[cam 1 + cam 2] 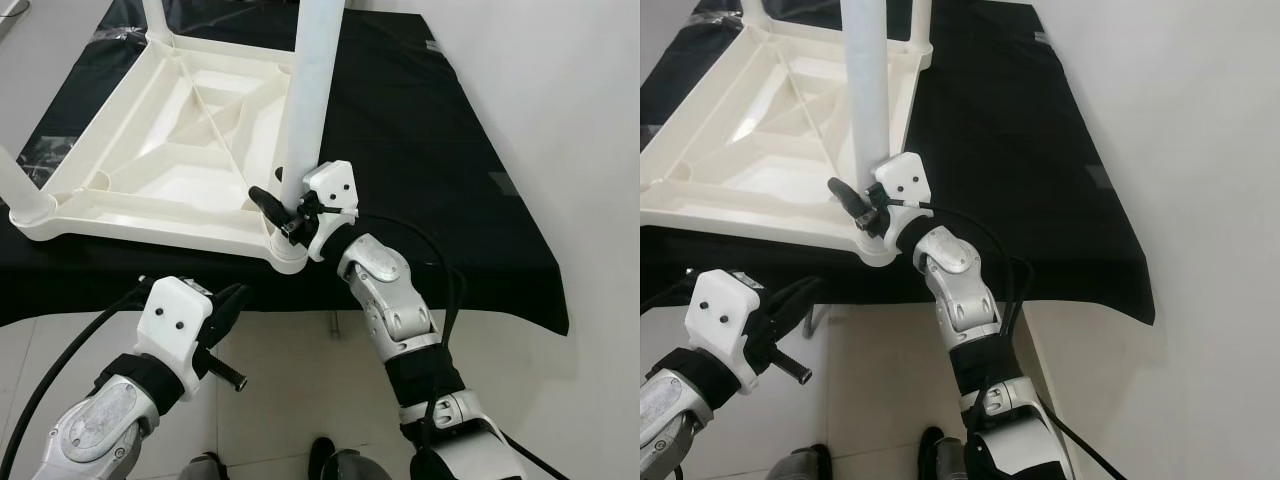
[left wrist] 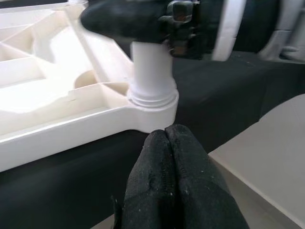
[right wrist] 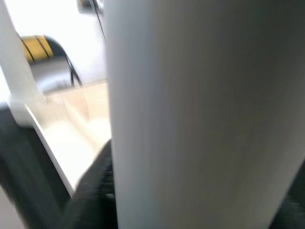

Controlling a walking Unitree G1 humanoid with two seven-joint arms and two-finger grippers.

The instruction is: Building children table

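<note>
Head views: the white tabletop [image 1: 150, 150] lies upside down on a black-draped bench [image 1: 420, 130]. The right gripper [image 1: 285, 212] clamps 1 upright leg [image 1: 312, 90] just above its corner socket [image 1: 287, 255]; press it straight down, kept vertical, until seated. Another leg [image 1: 22, 185] stands at the far-left corner.

Left wrist view: the left gripper [image 2: 167, 138], fingers pressed together and empty, hovers below the bench edge near the socket.

Right wrist view: the leg looms close, blurred; a chair [image 3: 47, 52] stands behind.
</note>
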